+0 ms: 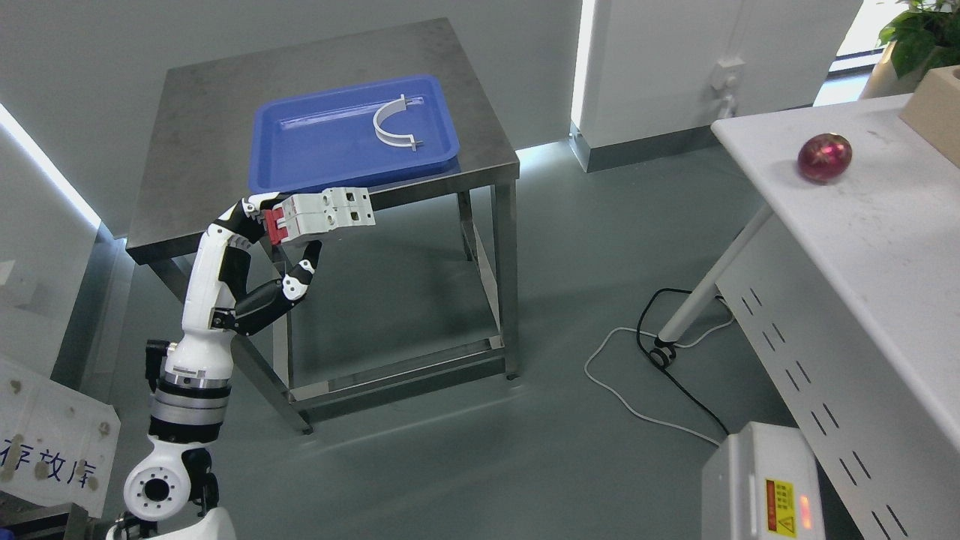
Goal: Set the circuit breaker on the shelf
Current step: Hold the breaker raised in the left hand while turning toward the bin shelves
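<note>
My left arm rises from the lower left corner, its shoulder cut off by the bottom edge, and my left hand [281, 240] is closed around the breaker [321, 215], fingers over the top and the thumb curled below. I hold the breaker in the air in front of the near edge of the steel tabletop [202, 112], white body pointing right, red part against my fingers; how much of it my fingers hide I cannot tell. At the lower right a grey box [757, 480] with a yellow label is cut off by the frame. A white cable [622, 390] and a black one trail across the floor toward a table leg. Farther back, on the tabletop, lies a blue tray [300, 157] with a white curved clip [394, 124] in it; a clear strip beside the clip is hard to make out. To the right a white tabletop [862, 247] carries a dark red round thing [823, 157], and beyond it a tan box [934, 109] and a plant [919, 34] are both cropped by the edge.
</note>
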Robot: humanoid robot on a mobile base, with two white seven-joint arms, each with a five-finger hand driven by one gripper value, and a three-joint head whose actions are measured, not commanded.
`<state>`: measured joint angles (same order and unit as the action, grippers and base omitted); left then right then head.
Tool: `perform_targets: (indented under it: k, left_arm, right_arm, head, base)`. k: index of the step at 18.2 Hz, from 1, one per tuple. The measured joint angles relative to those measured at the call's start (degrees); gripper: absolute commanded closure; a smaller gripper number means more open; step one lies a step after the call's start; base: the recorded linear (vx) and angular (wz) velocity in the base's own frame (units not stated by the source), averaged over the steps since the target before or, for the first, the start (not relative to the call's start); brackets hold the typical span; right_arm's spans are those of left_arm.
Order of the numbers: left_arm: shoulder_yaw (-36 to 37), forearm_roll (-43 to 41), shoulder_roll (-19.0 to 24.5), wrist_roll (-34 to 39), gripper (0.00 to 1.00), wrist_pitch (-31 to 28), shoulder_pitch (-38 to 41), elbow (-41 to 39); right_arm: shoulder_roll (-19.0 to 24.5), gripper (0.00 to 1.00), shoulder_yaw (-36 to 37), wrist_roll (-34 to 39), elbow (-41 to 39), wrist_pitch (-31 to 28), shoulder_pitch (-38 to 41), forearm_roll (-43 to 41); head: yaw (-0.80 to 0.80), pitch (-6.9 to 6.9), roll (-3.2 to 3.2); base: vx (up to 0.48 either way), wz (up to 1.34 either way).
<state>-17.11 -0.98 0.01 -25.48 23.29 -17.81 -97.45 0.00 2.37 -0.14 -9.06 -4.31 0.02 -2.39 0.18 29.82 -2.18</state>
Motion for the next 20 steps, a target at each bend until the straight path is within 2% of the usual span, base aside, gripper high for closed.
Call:
perform_targets:
  k: [20]
  left_arm:
    - [-2.19,1.69,-0.02,0.0,0.86,-0.26,-1.49,0.23]
  right_arm:
    - [0.0,0.0,0.0,0.0,0.02,-0.04,-0.01,-0.01]
  head:
    - [0.0,0.0,0.0]
  base:
    - [-0.263,0.21]
